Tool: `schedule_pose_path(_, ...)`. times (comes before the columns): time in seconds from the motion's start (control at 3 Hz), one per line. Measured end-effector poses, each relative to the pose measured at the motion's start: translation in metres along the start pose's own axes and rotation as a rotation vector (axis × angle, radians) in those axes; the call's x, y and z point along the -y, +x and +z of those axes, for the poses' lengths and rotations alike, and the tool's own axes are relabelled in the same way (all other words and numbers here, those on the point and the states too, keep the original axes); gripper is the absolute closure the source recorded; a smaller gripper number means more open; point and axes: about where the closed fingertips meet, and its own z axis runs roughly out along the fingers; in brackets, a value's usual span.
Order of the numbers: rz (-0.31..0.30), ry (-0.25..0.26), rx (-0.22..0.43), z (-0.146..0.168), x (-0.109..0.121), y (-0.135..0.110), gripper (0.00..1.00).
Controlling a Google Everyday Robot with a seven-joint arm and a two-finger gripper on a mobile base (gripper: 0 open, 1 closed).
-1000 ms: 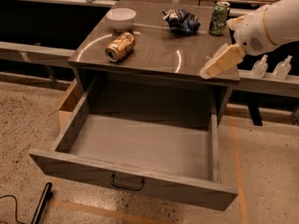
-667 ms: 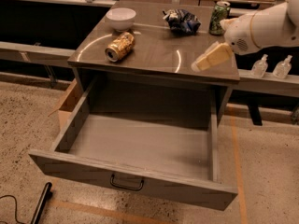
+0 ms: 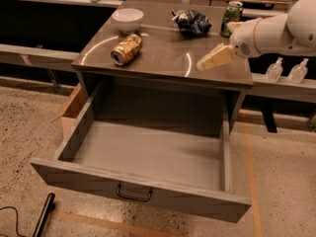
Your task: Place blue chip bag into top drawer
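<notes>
Reaching for the blue chip bag (image 3: 192,22), not yet touching it, with the gripper (image 3: 203,64) hovering low over the right front part of the tabletop (image 3: 163,53) and pointing down and to the left from the white arm (image 3: 276,33) at the right edge of the view. Carrying nothing at present; having the gripper set wide, though seeing only one pale wedge from this angle. Judging the step in hand as the approach before the grasp, with nothing yet in the top drawer (image 3: 153,154), standing pulled well out below the tabletop with its bare floor showing. Doing this well probably meaning moving on toward the far edge and coming down onto the bag from above, centring over the crumpled middle rather than the thin silvery edges, and closing gently enough to be gathering the foil without squeezing it out sideways. Keeping clear of the green can (image 3: 232,17) standing just beside the bag on its right, to avoid tipping it; leaving alone the gold can (image 3: 126,49) lying on its side toward the left and the white bowl (image 3: 127,19) at the far left corner. Finding the bag near the back of the tabletop, right of centre, lying beyond the gripper and a little to its left in the camera view, apart from it with bare tabletop between.
</notes>
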Motion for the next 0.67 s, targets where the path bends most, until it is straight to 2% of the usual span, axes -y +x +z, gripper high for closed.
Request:
schedule_pose_path(0.33, 0.029, 0.041, 0.023, 0.018, 0.008, 0.000, 0.00)
schedule_pose_path(0.67, 0.113, 0.105, 0.080, 0.046, 0.023, -0.002, 0.00)
